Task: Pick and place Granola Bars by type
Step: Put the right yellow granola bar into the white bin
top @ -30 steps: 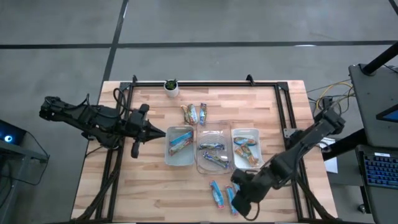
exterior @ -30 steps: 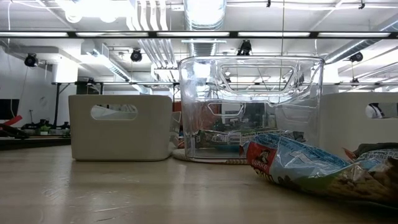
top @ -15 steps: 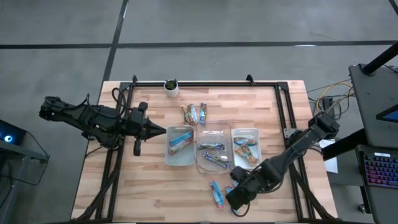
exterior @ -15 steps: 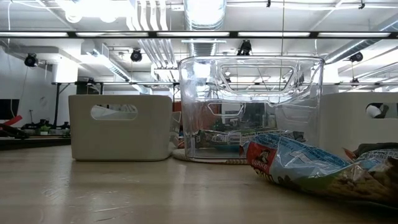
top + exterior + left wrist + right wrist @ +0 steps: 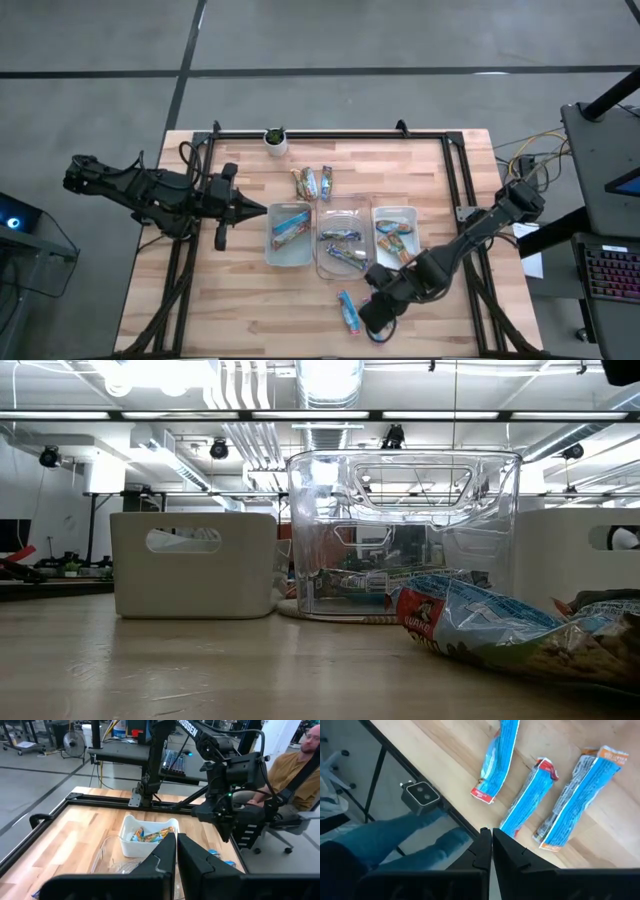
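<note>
Three blue granola bars (image 5: 497, 760), (image 5: 527, 800), (image 5: 575, 795) lie flat on the wood by the table's near edge; the high view shows one of them (image 5: 348, 310) and the arm covers the others. My right gripper (image 5: 487, 836) hangs shut above them, slanting down, its tips over the wood beside the middle bar's end. More granola bars lie in the left tray (image 5: 290, 235), the clear tray (image 5: 342, 248) and the right tray (image 5: 397, 237), and loose ones (image 5: 312, 182) lie farther back. My left gripper (image 5: 262, 211) waits shut left of the trays.
A small white pot with a plant (image 5: 275, 140) stands at the far edge. A black frame rail (image 5: 330, 135) runs around the table. Beyond the near edge a person's legs (image 5: 395, 845) show, and a seated person (image 5: 295, 765) is beyond the table's right side.
My right gripper has sunk and shifted a little toward the table's far side, coming over the blue bars at the near edge and covering two of them in the high view. It stays shut. The bars have not moved.
</note>
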`<action>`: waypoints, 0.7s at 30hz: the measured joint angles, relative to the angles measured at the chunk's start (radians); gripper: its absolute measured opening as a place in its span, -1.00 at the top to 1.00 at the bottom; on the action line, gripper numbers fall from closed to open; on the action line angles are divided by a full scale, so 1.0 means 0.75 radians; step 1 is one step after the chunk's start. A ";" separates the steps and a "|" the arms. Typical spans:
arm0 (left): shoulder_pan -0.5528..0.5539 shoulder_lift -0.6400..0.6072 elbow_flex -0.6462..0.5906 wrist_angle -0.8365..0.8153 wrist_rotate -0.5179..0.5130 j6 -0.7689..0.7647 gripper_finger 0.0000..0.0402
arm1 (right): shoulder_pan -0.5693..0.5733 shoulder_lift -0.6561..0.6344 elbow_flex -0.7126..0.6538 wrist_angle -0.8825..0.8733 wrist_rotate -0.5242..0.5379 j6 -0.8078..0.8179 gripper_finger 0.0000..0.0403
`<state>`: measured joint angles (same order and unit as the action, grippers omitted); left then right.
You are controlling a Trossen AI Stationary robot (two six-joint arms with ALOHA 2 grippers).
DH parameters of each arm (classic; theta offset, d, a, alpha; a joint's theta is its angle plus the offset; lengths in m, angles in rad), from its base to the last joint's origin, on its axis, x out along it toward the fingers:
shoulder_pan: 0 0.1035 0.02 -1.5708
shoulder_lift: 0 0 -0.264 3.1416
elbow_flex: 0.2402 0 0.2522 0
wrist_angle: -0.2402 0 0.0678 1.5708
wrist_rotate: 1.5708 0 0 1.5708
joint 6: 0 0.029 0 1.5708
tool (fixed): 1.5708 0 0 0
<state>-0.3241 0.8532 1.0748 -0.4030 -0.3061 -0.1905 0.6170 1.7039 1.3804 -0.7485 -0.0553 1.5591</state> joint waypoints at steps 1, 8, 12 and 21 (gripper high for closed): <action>0.000 0.000 0.000 0.000 0.000 0.000 1.00 | 0.000 0.000 0.000 -0.001 0.003 0.000 0.96; 0.000 0.000 0.000 -0.001 0.001 -0.001 1.00 | 0.000 -0.001 0.000 -0.005 0.004 0.018 0.96; 0.000 0.000 0.000 -0.001 0.001 -0.003 1.00 | 0.000 -0.006 0.000 -0.031 0.007 0.073 0.96; 0.000 0.000 0.000 -0.006 0.001 -0.004 1.00 | 0.000 0.013 -0.003 -0.144 -0.003 0.186 0.87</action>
<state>-0.3241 0.8532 1.0748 -0.4072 -0.3055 -0.1934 0.6170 1.7138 1.3781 -0.8562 -0.0574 1.6986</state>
